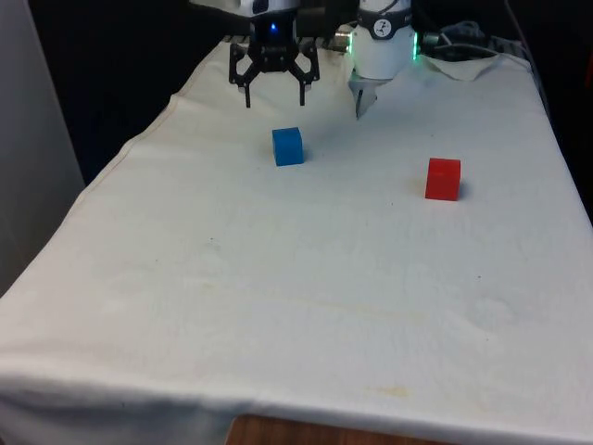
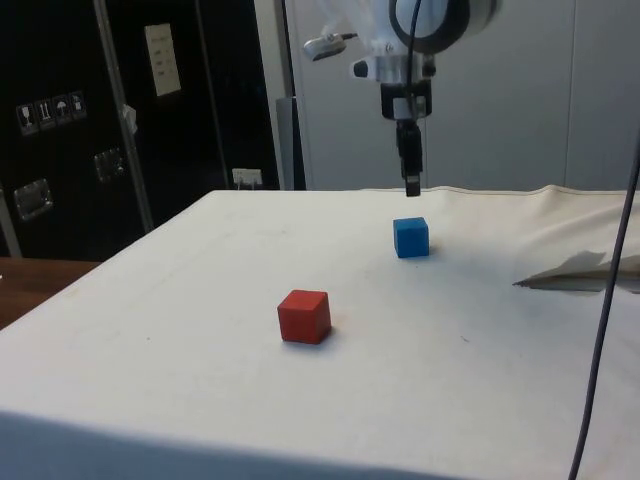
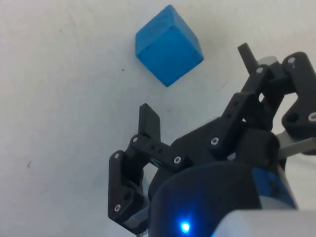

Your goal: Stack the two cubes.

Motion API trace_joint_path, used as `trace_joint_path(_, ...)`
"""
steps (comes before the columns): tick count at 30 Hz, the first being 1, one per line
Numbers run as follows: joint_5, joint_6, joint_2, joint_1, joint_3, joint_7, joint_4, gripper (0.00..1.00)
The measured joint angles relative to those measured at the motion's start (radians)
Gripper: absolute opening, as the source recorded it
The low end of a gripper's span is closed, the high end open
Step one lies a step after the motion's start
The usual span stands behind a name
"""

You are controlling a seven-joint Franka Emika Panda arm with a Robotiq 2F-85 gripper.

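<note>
A blue cube sits on the white cloth toward the table's far end, at the front view's left of centre; it also shows in the side view and the wrist view. A red cube rests apart from it on the front view's right, nearer the side camera. My gripper hangs open above the cloth, just behind and slightly to the front view's left of the blue cube, with nothing between its fingers. In the side view the gripper hovers over the blue cube.
The white cloth covers the table, with folds near the robot's base. A dark cable hangs down at the side view's right. Dark cabinets stand behind the table.
</note>
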Motion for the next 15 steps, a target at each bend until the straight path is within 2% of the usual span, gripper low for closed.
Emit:
trace_joint_path(11, 0.0, 0.092, 0.053, 0.0, -0.004, -0.022, -0.025, 1.0)
trace_joint_path(15, 0.0, 0.152, 0.081, 0.0, -0.005, -0.026, -0.043, 1.0)
